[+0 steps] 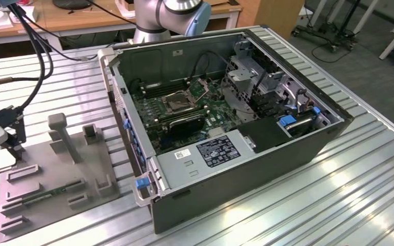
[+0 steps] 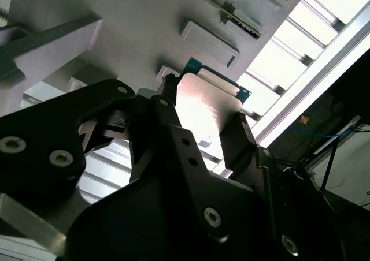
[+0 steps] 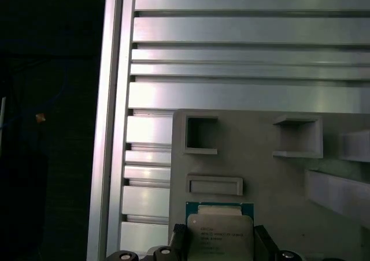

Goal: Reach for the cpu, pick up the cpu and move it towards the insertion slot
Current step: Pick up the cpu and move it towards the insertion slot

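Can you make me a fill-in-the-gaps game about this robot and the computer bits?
1. The gripper is shut on the ____.
2. The fixture under the cpu is coloured ____.
3. The insertion slot sits inside the open computer ____.

Missing words: cpu; grey; case.

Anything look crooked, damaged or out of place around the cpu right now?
Nothing stands out. The cpu sits square in the tool over the grey fixture plate; no damage or stray parts visible.
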Controlling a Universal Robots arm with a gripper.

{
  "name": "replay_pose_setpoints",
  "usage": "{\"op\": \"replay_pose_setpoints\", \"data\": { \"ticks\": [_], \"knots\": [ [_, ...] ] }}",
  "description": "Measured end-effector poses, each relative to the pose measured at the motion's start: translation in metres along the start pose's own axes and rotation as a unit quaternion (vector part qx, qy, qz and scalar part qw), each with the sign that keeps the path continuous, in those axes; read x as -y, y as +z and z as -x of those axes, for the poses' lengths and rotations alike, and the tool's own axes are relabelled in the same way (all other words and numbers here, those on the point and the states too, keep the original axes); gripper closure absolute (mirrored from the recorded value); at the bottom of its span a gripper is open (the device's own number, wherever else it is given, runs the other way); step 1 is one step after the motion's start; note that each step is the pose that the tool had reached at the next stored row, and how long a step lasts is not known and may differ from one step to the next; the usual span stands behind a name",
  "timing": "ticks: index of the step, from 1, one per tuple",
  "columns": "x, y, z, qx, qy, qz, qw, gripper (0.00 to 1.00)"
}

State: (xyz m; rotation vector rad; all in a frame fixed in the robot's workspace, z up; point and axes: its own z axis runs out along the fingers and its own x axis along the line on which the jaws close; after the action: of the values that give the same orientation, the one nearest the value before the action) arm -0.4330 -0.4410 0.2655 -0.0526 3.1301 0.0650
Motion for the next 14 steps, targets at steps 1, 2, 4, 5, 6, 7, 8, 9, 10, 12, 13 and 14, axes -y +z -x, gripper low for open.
{"op": "replay_pose_setpoints", "data": {
  "ticks": [1,2,4,5,6,7,8,9,10,12,13,14],
  "knots": [
    [0.0000,-0.0001,0.0000,0.0000,0.000,0.0000,1.00000,0.46],
    [0.0000,-0.0004,0.0000,-0.0001,0.000,0.0000,1.00000,0.46],
    [-0.0001,-0.0025,0.0000,0.0000,0.000,0.0000,1.00000,0.46],
    [-0.0001,-0.0035,0.0000,0.0000,0.000,0.0000,1.00000,0.46],
    [-0.0002,-0.0035,0.0000,0.0000,0.000,0.0001,1.00000,0.46],
    [-0.0001,-0.0036,0.0000,0.0000,0.000,0.0002,1.00000,0.46],
    [-0.0002,-0.0039,0.0000,0.0000,0.000,0.0003,1.00000,0.46],
    [-0.0002,-0.0041,0.0000,-0.0001,0.000,0.0003,1.00000,0.46],
    [-0.0002,-0.0044,0.0000,-0.0001,0.000,0.0003,1.00000,0.46],
    [-0.0002,-0.0044,0.0000,0.0000,0.000,0.0004,1.00000,0.46],
    [-0.0002,-0.0044,0.0001,0.0001,0.000,0.0004,1.00000,0.46],
    [-0.0002,-0.0051,0.0000,0.0000,0.000,0.0003,1.00000,0.46]
  ]
}}
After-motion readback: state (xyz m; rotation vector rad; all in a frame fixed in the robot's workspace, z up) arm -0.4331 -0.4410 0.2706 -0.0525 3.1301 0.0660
